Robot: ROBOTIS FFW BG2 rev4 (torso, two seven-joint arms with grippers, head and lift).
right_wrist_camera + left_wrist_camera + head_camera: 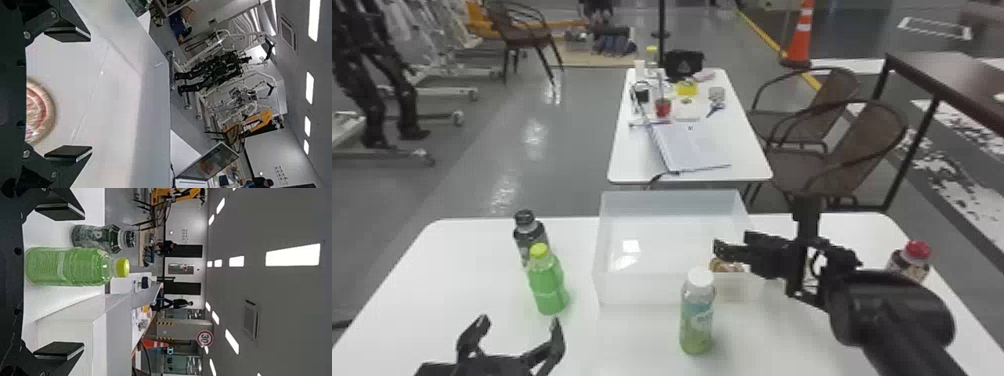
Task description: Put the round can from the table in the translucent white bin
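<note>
In the head view my right gripper (729,251) is over the right part of the translucent white bin (672,289). The round can (727,265) lies inside the bin, below the fingers. My right gripper (80,94) stands open in the right wrist view, and the can's round face (38,113) is close to the gripper's base, partly hidden by it, with no finger on it. At the lower left of the head view, my left gripper (517,332) is parked open over the near table; it is open in the left wrist view (68,282) too.
Left of the bin stand a green bottle (548,285) and a dark bottle (524,231). A white-capped bottle (697,315) stands just before the bin. A red-capped bottle (909,262) is at the right, beside my right arm. Another table (632,165) stands beyond the bin.
</note>
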